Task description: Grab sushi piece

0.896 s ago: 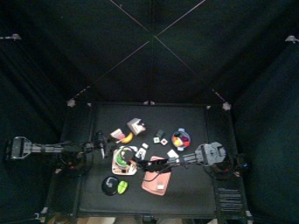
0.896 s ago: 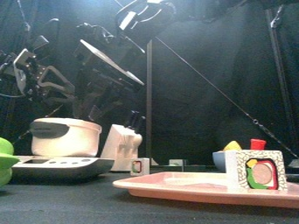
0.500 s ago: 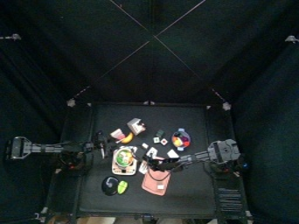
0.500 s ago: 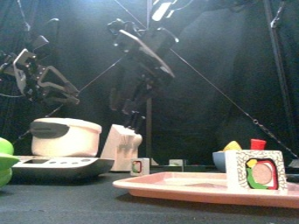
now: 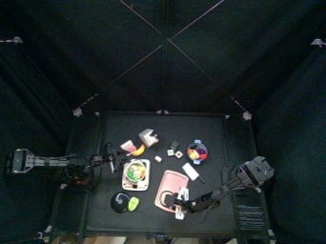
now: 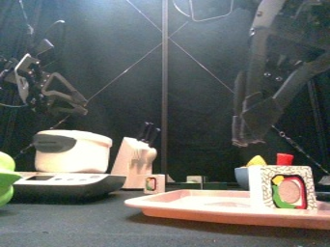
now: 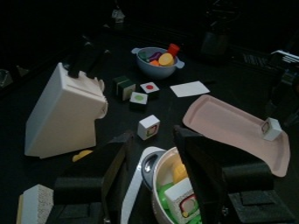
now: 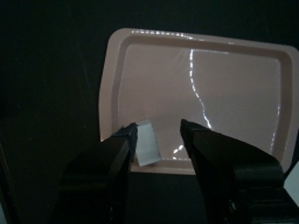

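Note:
A square sushi piece (image 8: 149,145) with a white rim and a red and green filling stands on the front edge of the pink tray (image 8: 233,87). It also shows in the front view (image 6: 284,188) and the left wrist view (image 7: 271,129). My right gripper (image 8: 158,133) is open and hangs above the tray, with the sushi piece below the gap between its jaws. In the front view the right gripper (image 6: 248,135) is well above the tray (image 6: 194,203). My left gripper (image 7: 152,153) is open and rests over a dish of food (image 7: 173,179) at the table's left.
A white knife block (image 6: 133,159) and a rice cooker (image 6: 71,151) on a grey kitchen scale stand at the left. A bowl of fruit (image 6: 261,174) stands at the back right. Several other small sushi cubes (image 7: 149,127) and a cleaver with a white blade (image 7: 190,88) lie mid-table.
My right arm has swung from the table's middle to the front right and now hangs over the pink tray. The left arm has not moved.

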